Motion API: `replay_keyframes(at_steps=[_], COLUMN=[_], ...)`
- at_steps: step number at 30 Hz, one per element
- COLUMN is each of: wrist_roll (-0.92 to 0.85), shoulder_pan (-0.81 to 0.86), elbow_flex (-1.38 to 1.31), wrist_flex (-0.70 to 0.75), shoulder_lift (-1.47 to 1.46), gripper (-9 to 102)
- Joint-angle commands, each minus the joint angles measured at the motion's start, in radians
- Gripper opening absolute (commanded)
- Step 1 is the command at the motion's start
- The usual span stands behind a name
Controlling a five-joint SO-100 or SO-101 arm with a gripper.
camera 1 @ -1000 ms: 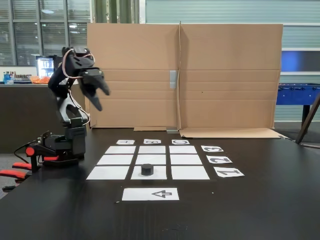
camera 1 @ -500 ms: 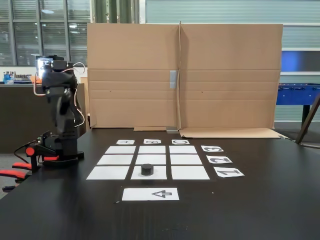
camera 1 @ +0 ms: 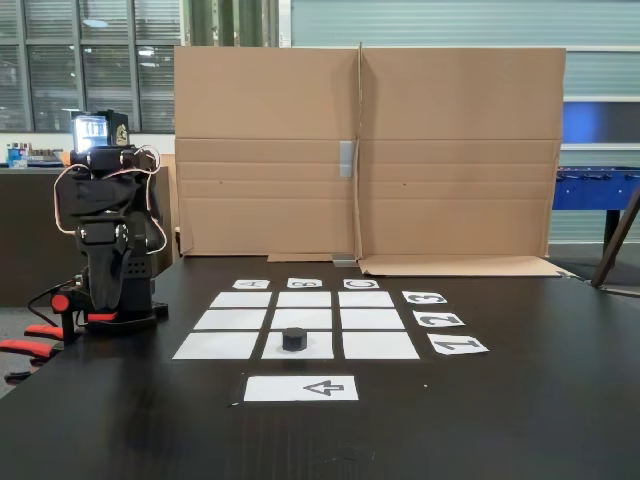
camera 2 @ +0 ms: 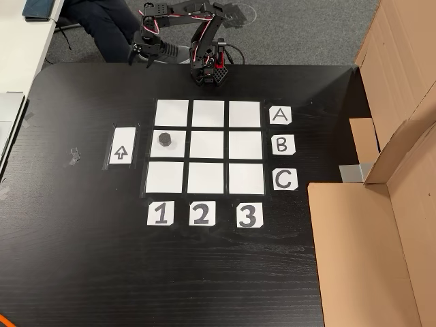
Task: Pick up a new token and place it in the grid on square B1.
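The black token (camera 1: 293, 338) (camera 2: 164, 139) rests on square B1 (camera 1: 316, 349) (camera 2: 177, 151), the middle square of the grid's (camera 1: 303, 319) (camera 2: 208, 144) row nearest the arrow sheet. Nothing touches it. The arm (camera 1: 105, 230) stands folded at the table's left end in the fixed view, turned away from the grid. In the other view my gripper (camera 2: 141, 60) reaches past the table's far edge, well away from the token. Its fingers are spread and hold nothing.
A white sheet printed with an arrow (camera 1: 300, 388) (camera 2: 122, 146) lies just outside the grid beside B1. Letter and number labels (camera 2: 281, 144) edge the grid. A cardboard wall (camera 1: 360, 150) (camera 2: 381, 204) stands behind it. A person's legs (camera 2: 102, 20) are beyond the table near the arm.
The arm has swung from facing the grid with its gripper raised to folded and turned away to the left. The token has stayed on B1.
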Motion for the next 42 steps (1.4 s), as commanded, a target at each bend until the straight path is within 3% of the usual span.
replay_keyframes(at_steps=[1,42], wrist_roll=[0.008,0.055], shoulder_pan=[0.0,0.003], elbow_flex=[0.008,0.101], wrist_flex=[0.015,-0.011], shoulder_lift=[-0.002,0.127], gripper=[16,12])
